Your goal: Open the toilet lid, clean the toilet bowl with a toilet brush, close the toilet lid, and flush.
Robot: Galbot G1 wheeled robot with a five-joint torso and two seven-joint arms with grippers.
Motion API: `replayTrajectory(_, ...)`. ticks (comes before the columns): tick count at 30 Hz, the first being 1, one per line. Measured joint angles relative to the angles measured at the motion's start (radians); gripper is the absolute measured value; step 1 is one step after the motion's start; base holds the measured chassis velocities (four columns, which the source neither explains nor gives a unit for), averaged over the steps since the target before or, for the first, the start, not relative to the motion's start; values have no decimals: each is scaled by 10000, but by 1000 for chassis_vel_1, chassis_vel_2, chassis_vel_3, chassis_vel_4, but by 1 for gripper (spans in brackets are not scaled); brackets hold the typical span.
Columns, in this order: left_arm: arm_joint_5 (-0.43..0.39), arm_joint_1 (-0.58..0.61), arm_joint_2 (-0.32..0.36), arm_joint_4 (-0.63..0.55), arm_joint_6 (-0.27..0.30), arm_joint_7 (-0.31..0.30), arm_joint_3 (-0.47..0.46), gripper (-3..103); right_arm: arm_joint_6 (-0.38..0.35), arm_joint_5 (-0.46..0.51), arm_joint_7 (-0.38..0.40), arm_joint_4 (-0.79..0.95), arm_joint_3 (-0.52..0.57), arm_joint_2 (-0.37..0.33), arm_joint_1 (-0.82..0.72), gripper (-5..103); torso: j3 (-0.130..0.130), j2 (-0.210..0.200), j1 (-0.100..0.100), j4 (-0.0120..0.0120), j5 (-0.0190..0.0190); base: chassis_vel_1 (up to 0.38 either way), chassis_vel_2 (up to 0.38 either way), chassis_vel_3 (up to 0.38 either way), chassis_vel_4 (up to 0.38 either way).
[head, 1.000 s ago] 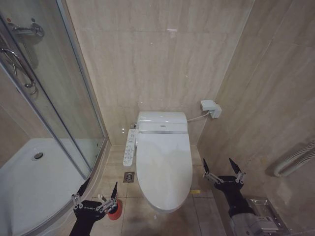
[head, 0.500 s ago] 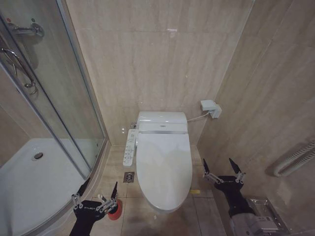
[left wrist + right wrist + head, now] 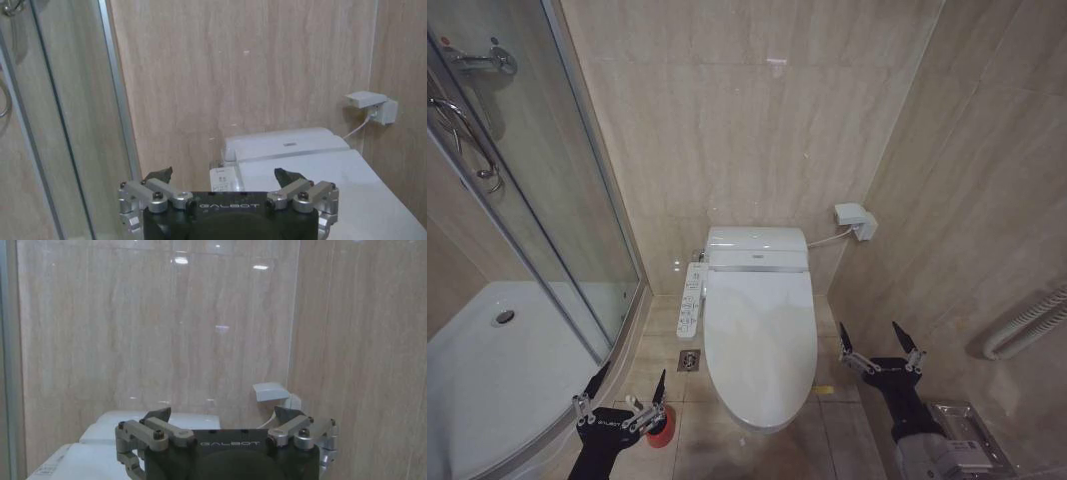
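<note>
The toilet lid is down, a glossy white oval covering the toilet bowl, which is hidden beneath it. The lid also shows in the left wrist view. A small yellow-green strap lies on the floor beside the toilet's right side. My left gripper hangs open low on the left, above the red cup holder of the toilet brush; the brush handle is barely visible. To the right of the toilet my right gripper is open and empty. In both wrist views the jaws stand wide apart.
A glass shower enclosure with a white tray fills the left. A control panel is mounted on the toilet's left side. A wall socket box sits behind on the right. A white pipe runs along the right wall.
</note>
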Motion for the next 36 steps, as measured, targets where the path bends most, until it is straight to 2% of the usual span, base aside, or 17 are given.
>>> replayTrajectory(5,-182,-869,-345,682,438,-123,323,98,0,0,0,0,-1,0,0,100,0,0,0,1,-3,0,0,0,0)
replayTrajectory(12,-719,-3285,-1284,2536,1685,-480,1164,97,0,0,1,0,-1,0,0,100,1,0,0,0,1,0,0,0,0)
replayTrajectory(14,-751,-3590,-1404,2796,1734,-488,1264,97,0,0,0,-1,-2,1,1,100,0,-1,0,-1,0,0,0,0,0)
replayTrajectory(15,-665,-3756,-1454,3044,1442,-383,1210,97,0,0,0,0,-3,0,1,100,1,-1,0,-6,-9,0,0,0,0)
replayTrajectory(16,-491,-3826,-1462,3214,1104,-296,998,97,0,0,1,-1,-1,0,1,100,1,-2,1,-4,-1,0,0,0,0)
replayTrajectory(17,-491,-3826,-1462,3214,1104,-296,998,97,0,0,1,-1,-1,0,1,100,1,-2,1,-4,-1,0,0,0,0)
replayTrajectory(18,-269,-3825,-1463,3298,778,-216,848,99,0,0,1,-1,-1,-1,1,100,1,-2,1,0,4,0,0,0,0)
replayTrajectory(25,76,-3710,-1202,3195,427,-68,413,99,0,1,1,-1,-2,1,1,100,0,-2,0,0,-1,0,0,0,0)
replayTrajectory(26,66,-3729,-1082,3243,356,-37,261,94,0,0,0,-1,-1,0,1,100,0,-2,0,1,0,0,0,0,0)
replayTrajectory(30,-345,-3851,-623,3359,241,15,-171,94,0,0,0,-1,-1,-1,1,100,0,-2,0,0,-2,0,0,0,0)
replayTrajectory(32,-876,-3974,-147,3474,219,37,-534,94,0,0,0,0,-1,0,1,100,0,-1,0,0,-2,0,0,0,0)
replayTrajectory(36,-1413,-4133,283,3652,161,70,-764,94,0,0,0,-1,-2,0,0,100,0,-1,0,0,-2,0,0,0,0)
